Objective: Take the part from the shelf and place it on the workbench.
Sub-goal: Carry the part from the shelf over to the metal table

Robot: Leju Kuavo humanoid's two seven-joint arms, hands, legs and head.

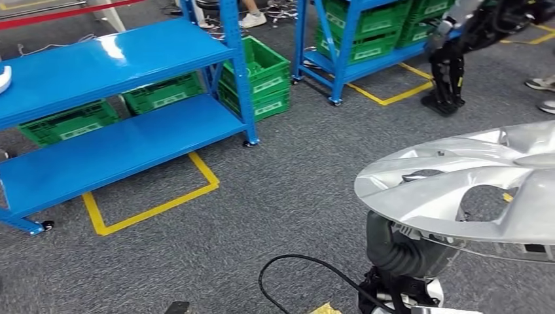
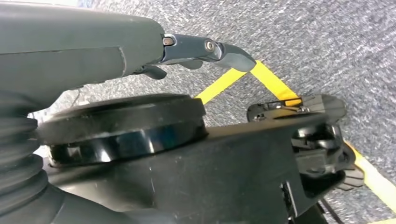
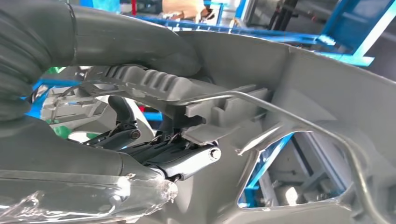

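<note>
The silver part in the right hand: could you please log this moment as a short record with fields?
part: silver wheel cover, off the shelf, carried above the grey carpet
right hand: grips the part's inner rim from underneath
left hand: holds nothing, hanging over the carpet and yellow floor tape
shelf: blue rack to the left, green crates beside it
workbench: cannot tell

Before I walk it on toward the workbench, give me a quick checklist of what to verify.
1. Silver part off the shelf: ok.
2. Right robot hand gripping the part's ribbed inner rim: ok.
3. Left robot hand free, holding nothing: ok.
4. Black cable hanging from the robot, off the floor: ok, no trip risk.
5. Workbench in sight: cannot tell.
6. Person's shoes near the path: not ok, keep clear.
</note>
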